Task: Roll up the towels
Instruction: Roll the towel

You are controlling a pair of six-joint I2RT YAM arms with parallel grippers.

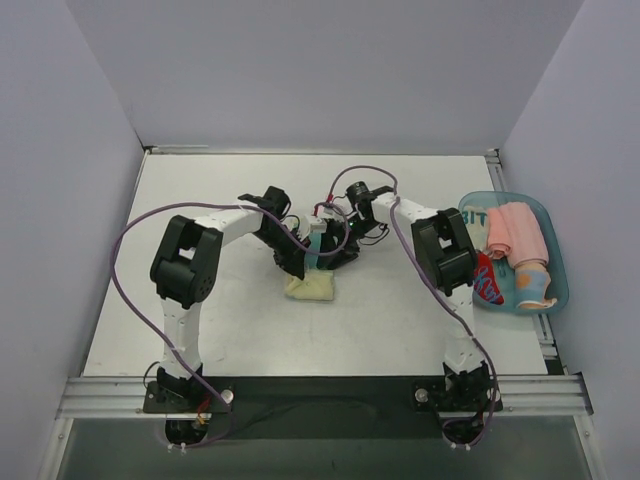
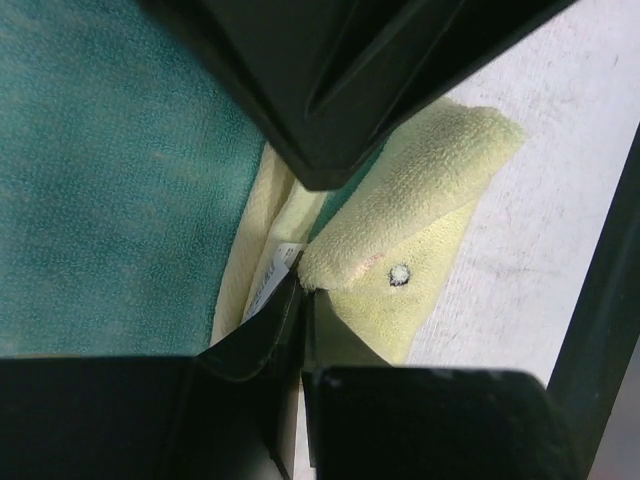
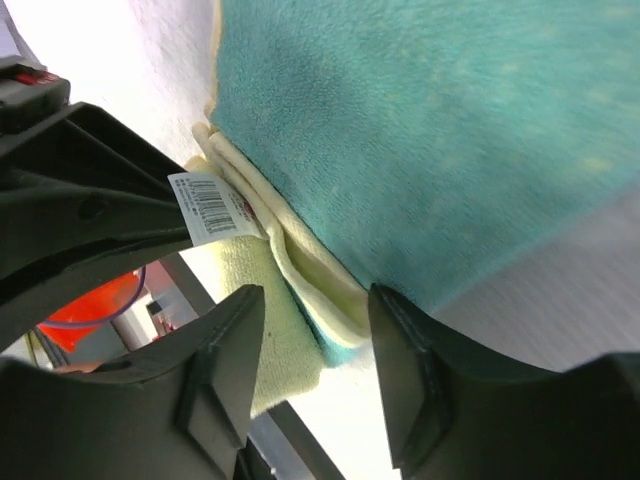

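Roughly midway, judging by the layout. Inside the light blue tray [image 1: 553, 240]: one pink towel [image 1: 515, 232] looking rolled, one red towel [image 1: 487, 282] bunched, one cream-and-green cloth, one peach-and-teal cloth [image 1: 534, 287] of unclear shape. Well left of the tray, on the table: one yellow towel [image 1: 310, 287], folded in layers with a teal face, not yet rolled. Left gripper [image 2: 308, 235] clenched on its edge by the barcode label [image 3: 212, 205]; right gripper [image 3: 315, 340] released, fingers straddling the layered edge. Left to do: rolling this one, likely the red too. Count: at least five cloths, one tray, two arms.
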